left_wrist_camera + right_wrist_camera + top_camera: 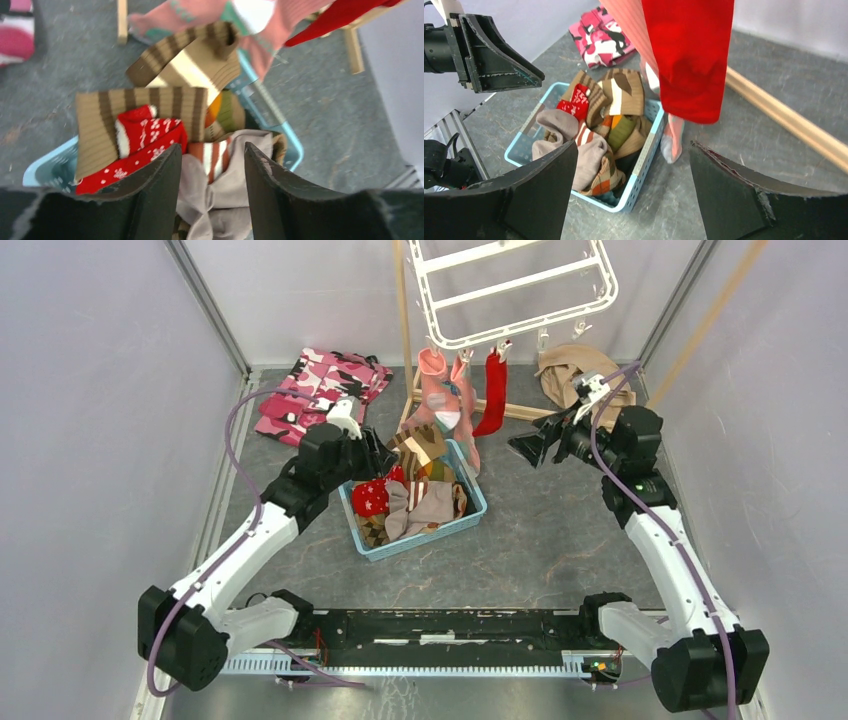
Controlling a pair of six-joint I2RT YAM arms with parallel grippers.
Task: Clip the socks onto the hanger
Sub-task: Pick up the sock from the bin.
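Loosely apart, left gripper (212,150) over basket (425,543) edge; right gripper (633,145) wide, near red sock (492,395).

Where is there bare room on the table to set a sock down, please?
Bare grey tabletop lies between the light-blue plastic basket and the right arm, and in front of the basket. Crowded: behind the basket, where salmon-pink socks and a red sock dangle from the white plastic hanger.

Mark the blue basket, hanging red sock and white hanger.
Light-blue plastic basket (430,536): top view, near rim.
Hanging red fabric sock (493,390): top view, middle.
White plastic drying hanger (520,282): top view, crossbar.
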